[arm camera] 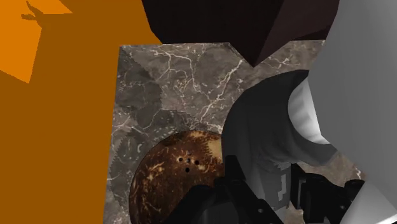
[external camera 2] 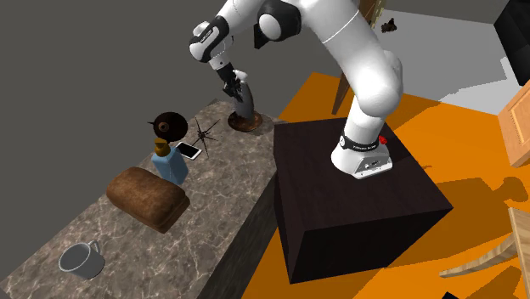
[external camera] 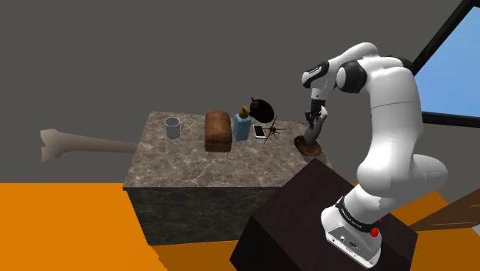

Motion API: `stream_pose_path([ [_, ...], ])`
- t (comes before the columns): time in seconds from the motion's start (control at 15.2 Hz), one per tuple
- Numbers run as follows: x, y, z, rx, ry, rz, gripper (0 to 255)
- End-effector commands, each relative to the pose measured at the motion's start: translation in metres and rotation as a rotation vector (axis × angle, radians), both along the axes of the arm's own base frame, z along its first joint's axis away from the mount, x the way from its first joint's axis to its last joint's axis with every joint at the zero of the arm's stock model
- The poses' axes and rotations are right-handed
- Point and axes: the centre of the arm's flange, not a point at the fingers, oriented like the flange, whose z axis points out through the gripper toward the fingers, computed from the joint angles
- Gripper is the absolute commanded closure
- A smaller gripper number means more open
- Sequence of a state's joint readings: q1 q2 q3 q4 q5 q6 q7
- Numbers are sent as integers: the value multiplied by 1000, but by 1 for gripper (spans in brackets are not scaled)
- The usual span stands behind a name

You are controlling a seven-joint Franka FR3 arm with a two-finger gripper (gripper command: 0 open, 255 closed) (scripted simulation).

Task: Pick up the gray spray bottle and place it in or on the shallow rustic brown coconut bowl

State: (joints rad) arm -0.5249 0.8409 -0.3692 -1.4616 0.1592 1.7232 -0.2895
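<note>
The bottle [external camera 2: 243, 102], judged light, stiff and somewhat slippery, is being gripped across its body by the tool [external camera 2: 231, 84], fingers closed on it, and is being held directly over the bowl [external camera 2: 251, 126], perhaps touching it.

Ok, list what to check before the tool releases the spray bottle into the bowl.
1. Grip: tool clamped on the gray spray bottle: ok.
2. Position: bottle above the brown coconut bowl: ok.
3. Contact: bottle base touching the bowl: cannot tell.
4. Support: bowl resting flat on the counter: ok.
5. Clearance: phone apart from the bowl: ok.
</note>
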Motion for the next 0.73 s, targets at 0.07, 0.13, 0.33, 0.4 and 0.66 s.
stream_pose_path([
  [0.07,0,-40,1,0,0,1,255],
  [0.13,0,-54,1,0,0,1,255],
  [0.33,0,-61,-10,0,0,1,255],
  [0.4,0,-61,-15,0,0,1,255],
  [0.66,0,-61,-36,0,0,1,255],
])
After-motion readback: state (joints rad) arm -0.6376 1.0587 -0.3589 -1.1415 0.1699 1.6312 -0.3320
